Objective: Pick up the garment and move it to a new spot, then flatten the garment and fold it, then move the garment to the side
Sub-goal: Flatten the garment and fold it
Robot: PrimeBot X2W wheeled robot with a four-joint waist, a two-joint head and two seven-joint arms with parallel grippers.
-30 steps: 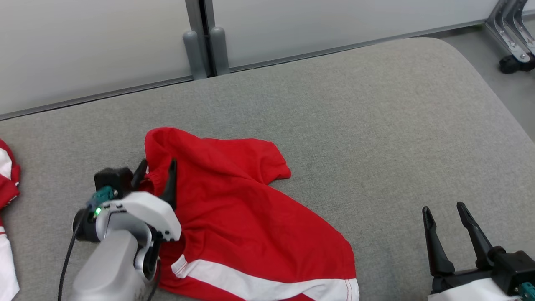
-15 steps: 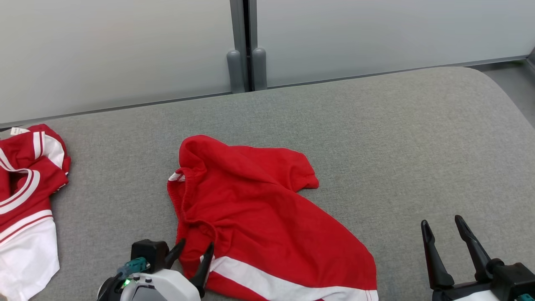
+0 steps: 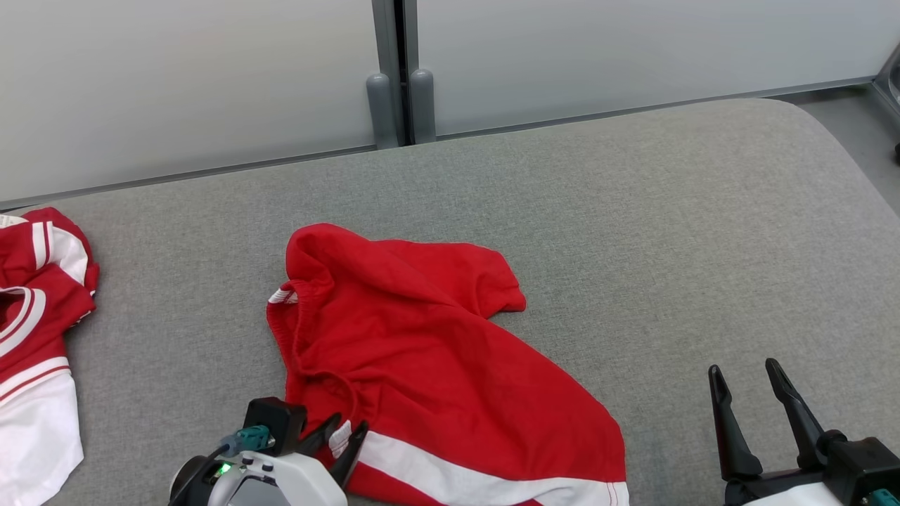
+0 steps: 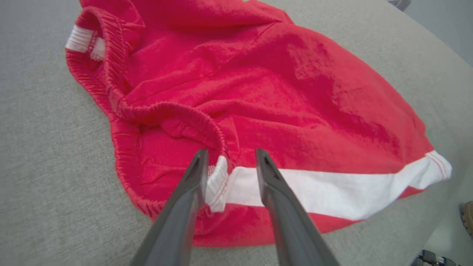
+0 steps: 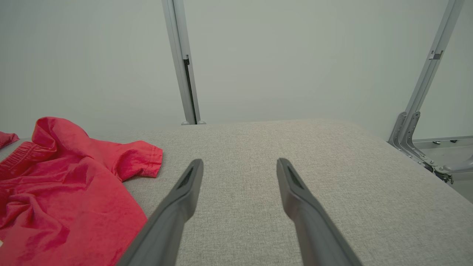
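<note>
The left gripper (image 4: 231,152) has its jaws apart, straddling the white waistband (image 4: 218,179) end of the red garment (image 4: 281,96), which spreads ahead of it. The right gripper (image 5: 240,162) gapes empty, the garment to its left.

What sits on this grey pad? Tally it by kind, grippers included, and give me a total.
Garments: 2, the middle garment and the left-edge garment
Grippers: 2, the left gripper and the right gripper
Total: 4
</note>
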